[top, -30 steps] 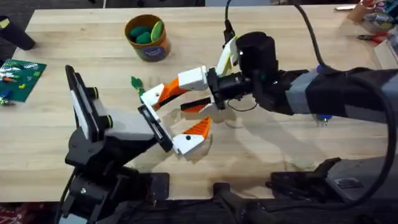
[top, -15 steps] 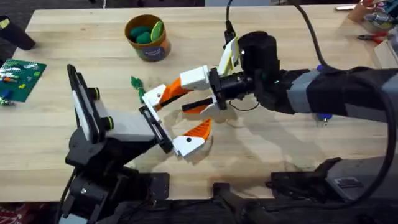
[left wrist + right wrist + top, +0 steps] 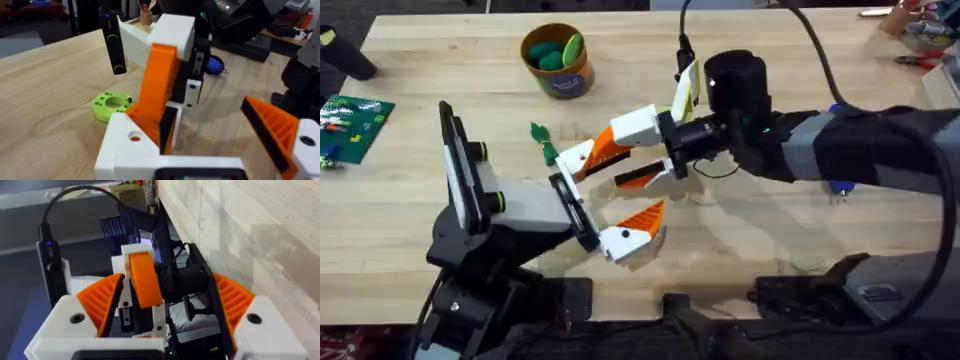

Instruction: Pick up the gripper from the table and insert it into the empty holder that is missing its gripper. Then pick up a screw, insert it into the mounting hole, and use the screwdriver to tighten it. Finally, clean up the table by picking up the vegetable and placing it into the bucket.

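Overhead, the orange gripper (image 3: 611, 152) is sitting against the white holder (image 3: 576, 160) of the left gripper (image 3: 610, 195), between the right gripper's (image 3: 625, 153) open fingers. The left gripper's jaws are standing apart. The bucket (image 3: 557, 60) is holding green vegetables (image 3: 558, 52) on the table (image 3: 770, 240).

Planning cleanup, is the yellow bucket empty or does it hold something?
Not empty. In the overhead view the bucket holds green vegetable pieces inside its rim.
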You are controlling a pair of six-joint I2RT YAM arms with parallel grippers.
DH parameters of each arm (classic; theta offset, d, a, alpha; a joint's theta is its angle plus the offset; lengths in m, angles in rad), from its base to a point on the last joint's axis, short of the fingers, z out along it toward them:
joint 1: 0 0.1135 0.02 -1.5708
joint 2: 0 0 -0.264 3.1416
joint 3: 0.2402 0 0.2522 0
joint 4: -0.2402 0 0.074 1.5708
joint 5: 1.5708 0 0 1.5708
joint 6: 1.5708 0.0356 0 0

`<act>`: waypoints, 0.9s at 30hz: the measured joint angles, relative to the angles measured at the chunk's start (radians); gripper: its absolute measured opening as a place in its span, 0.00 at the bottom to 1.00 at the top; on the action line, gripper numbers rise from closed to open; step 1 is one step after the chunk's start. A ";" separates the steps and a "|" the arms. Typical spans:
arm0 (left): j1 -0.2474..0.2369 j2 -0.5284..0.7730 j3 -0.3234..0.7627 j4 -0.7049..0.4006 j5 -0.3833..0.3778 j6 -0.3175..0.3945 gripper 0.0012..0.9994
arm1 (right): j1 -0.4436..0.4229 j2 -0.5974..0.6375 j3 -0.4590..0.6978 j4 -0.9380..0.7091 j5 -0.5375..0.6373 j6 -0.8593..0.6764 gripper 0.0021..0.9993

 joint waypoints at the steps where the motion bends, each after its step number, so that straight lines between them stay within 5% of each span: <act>1: 0.000 0.000 0.000 0.000 0.001 0.000 0.99 | -0.006 0.000 0.000 0.000 -0.006 -0.002 0.99; 27: 0.000 0.000 0.000 0.000 0.003 0.000 0.99 | -0.312 0.000 0.000 0.000 -0.141 -0.028 0.99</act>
